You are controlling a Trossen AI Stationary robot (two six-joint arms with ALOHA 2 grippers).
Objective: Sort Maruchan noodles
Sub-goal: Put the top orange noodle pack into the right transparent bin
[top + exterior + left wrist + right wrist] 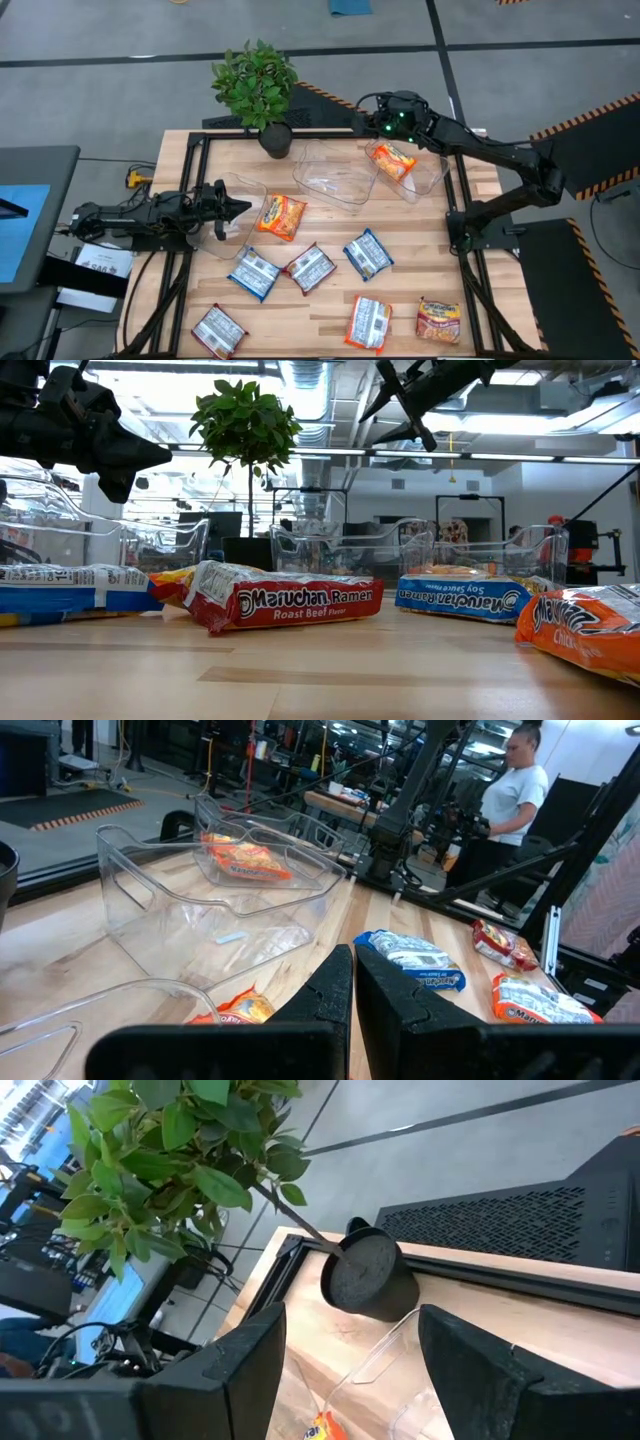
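We see a potted plant (257, 88) at the wooden counter's (330, 310) far edge, three clear bins (338, 178) nearby, a person (508, 805) beyond.

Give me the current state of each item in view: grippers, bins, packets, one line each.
left gripper: shut, empty, over the table's left edge.
right gripper: open, empty, above the middle bin's back edge.
right bin: holds one orange packet.
middle bin: no packet inside.
left bin: no packet inside.
loose orange packet: lying beside the left bin.
remaining packets: flat on the table, unsorted.
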